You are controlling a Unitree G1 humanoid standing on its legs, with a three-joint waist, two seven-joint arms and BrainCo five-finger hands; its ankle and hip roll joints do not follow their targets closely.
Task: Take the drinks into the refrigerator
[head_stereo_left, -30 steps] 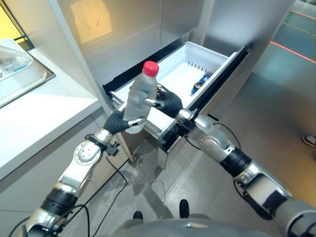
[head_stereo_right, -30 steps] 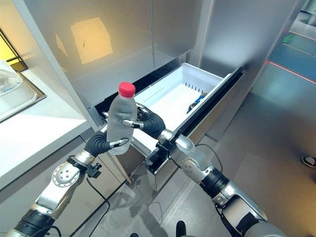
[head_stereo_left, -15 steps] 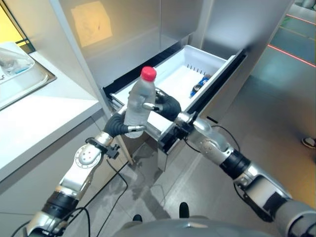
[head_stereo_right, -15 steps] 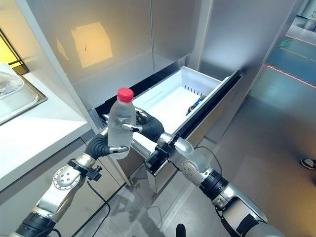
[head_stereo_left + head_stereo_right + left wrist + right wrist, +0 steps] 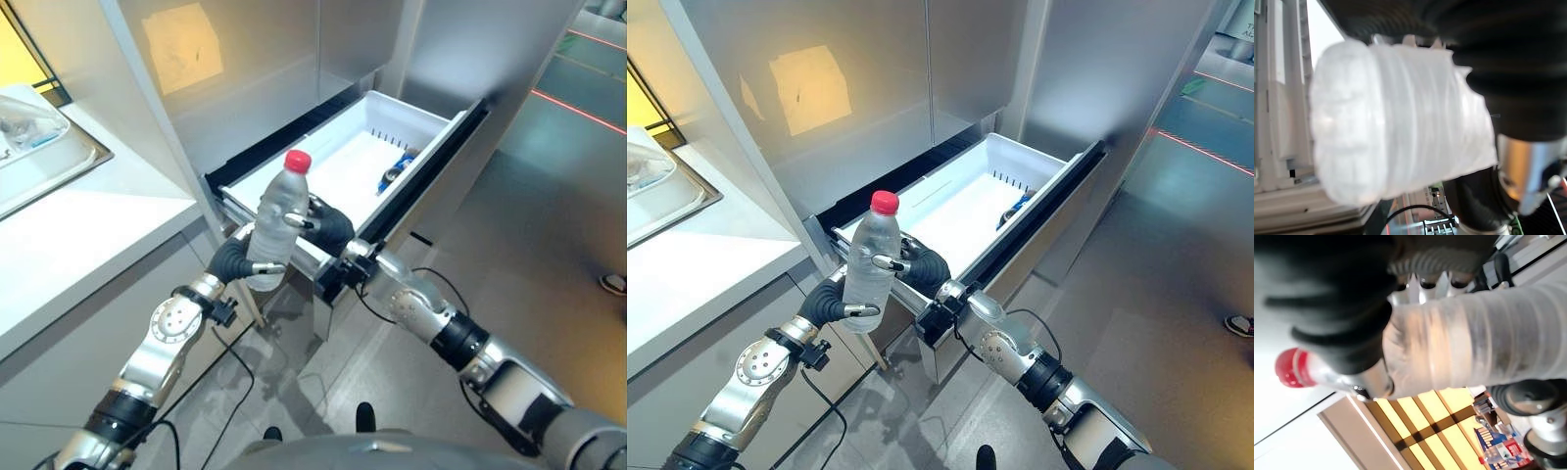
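- The red-capped bottle (image 5: 277,221) is held upright before the open white drawer (image 5: 345,157).
- Fingers of the right hand (image 5: 328,223) are curled round it.

Open drawer (image 5: 364,152) mostly free; dark item (image 5: 396,168) by far right wall.

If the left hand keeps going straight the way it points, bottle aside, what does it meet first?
Probably the near rim of the open white refrigerator drawer; the right hand holds the clear red-capped plastic bottle just before it, though depth is unclear.
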